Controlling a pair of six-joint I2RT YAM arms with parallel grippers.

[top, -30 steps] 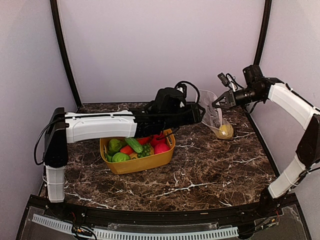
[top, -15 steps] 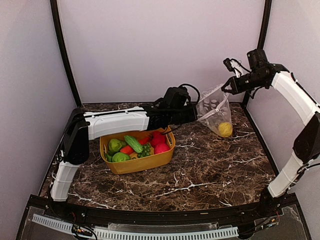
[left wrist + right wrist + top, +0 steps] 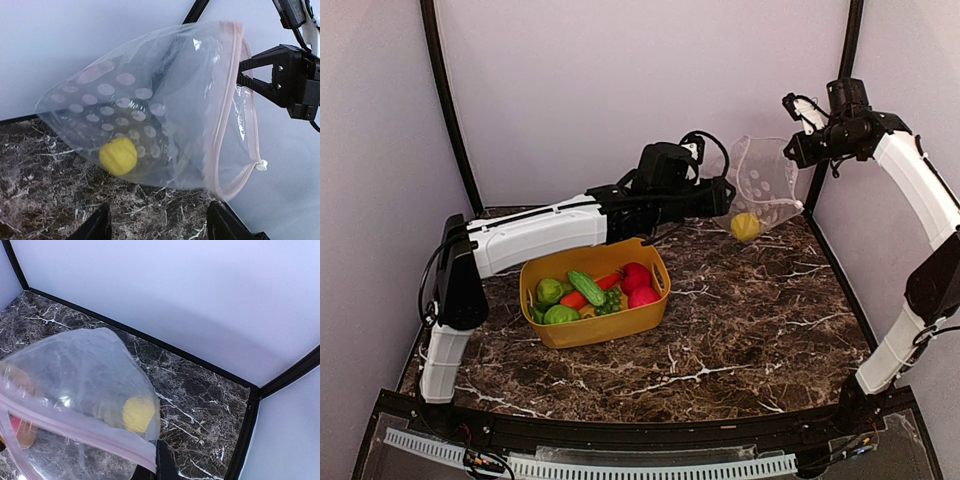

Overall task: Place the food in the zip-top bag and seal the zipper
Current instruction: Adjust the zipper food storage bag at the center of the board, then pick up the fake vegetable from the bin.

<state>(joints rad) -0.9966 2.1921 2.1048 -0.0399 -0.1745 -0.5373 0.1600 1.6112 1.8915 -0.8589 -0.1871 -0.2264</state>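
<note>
While the clear zip-top bag (image 3: 765, 185) hangs in the air over the far right corner of the marble table (image 3: 740, 340), its dotted side faces the left arm and a yellow toy lemon (image 3: 745, 226) sits in its lowest fold. From the left wrist the bag looks lifted off the tabletop. Its pinkish-white zipper (image 3: 225, 100) is unsealed, the two strips bowed apart so that the mouth gapes.

At the top of that mouth edge the right gripper (image 3: 790, 150) has its jaws pinched tight on the bag's rim, and the whole bag dangles from that one hold. The left gripper (image 3: 725, 195) is just left of the bag and level with its lower half. Its fingers (image 3: 97, 227) are spread partway with nothing between them, and only bare table shows in the gap.

Well apart, nearer and to the left, the yellow tub (image 3: 610, 330) stands on the table holding the other toys: green round fruits (image 3: 550, 291), a cucumber (image 3: 587, 288), a carrot (image 3: 575, 299), grapes (image 3: 611, 300) and red balls (image 3: 636, 278).
</note>
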